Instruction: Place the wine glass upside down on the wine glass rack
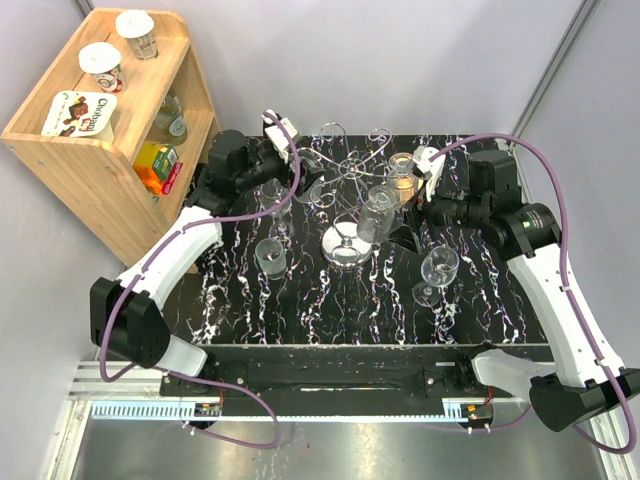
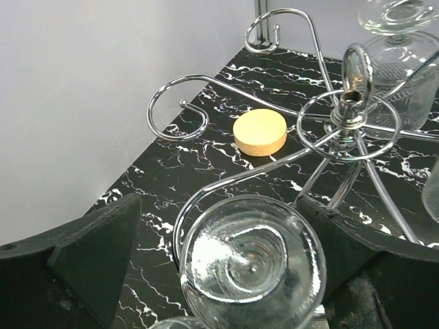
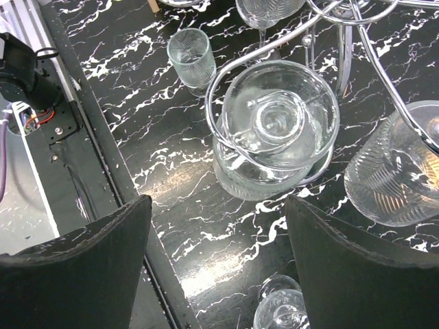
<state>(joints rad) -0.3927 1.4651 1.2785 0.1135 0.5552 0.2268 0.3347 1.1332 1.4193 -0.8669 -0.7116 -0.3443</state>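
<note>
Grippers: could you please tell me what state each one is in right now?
Left gripper: open, straddling the foot of a hung wine glass, not gripping it.
Right gripper: open, holding nothing.

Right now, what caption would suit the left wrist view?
Open left gripper straddling an upside-down wine glass hung on the chrome rack, above the black marble table.

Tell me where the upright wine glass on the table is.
In the top view, the wine glass stands on the right side of the table, beside the right arm and right of the chrome rack.
</note>
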